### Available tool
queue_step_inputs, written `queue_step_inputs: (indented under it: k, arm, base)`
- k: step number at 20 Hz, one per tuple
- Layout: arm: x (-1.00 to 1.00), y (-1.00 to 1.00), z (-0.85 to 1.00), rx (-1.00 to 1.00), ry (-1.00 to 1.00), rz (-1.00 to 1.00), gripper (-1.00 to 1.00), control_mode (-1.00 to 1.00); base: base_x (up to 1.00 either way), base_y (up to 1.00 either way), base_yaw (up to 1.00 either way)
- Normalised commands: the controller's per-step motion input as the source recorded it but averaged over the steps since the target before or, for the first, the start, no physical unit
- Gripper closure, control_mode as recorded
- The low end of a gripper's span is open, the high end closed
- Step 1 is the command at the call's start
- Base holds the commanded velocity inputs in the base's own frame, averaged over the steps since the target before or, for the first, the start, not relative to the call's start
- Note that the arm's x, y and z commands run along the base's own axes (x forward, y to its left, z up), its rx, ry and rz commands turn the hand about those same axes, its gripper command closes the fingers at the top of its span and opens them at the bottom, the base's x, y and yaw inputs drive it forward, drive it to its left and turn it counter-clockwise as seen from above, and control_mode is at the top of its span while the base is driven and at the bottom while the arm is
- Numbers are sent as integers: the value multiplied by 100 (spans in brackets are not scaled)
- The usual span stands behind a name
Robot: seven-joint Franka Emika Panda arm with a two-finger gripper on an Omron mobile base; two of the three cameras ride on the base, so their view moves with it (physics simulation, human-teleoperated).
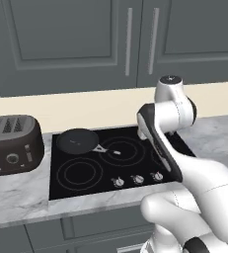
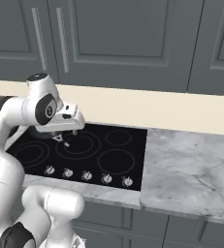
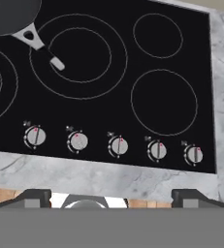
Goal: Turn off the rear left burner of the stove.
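The stove (image 3: 104, 121) is a black glass cooktop with grey ring markings; it also shows in the left base view (image 1: 86, 188) and the right base view (image 2: 133, 140). Five silver knobs run along its front edge, from the leftmost (image 3: 35, 136) to the rightmost (image 3: 194, 154). A dark round skillet (image 1: 77, 141) (image 3: 7, 14) sits over the rear left burner and hides it, its handle (image 3: 40, 46) pointing toward the large middle ring zone (image 3: 78, 55). My gripper (image 3: 113, 197) hovers above the stove's front edge, open, its fingertips (image 3: 36, 196) wide apart with nothing between them.
A dark brown toaster (image 1: 9, 146) stands on the marble counter left of the stove. More marble counter (image 2: 191, 160) stretches to the right. Grey cabinet doors (image 2: 133, 38) hang above a cream backsplash (image 2: 157, 109). My own arm (image 1: 174, 153) covers the stove's right side in the left base view.
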Motion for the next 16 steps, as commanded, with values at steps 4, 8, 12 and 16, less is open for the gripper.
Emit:
queue_step_inputs:
  k: [4, 8, 12, 16]
  arm:
    - [0, 0, -38, -3, 4, 4, -100, -100]
    - [-5, 0, -40, -1, 8, 8, -100, -100]
    - [0, 3, -44, 0, 14, 6, -100, -100]
    - [0, 9, -41, 0, 12, 1, -100, -100]
  base:
    - [0, 0, 0]
    - [0, 0, 0]
    - [0, 0, 0]
    - [0, 0, 0]
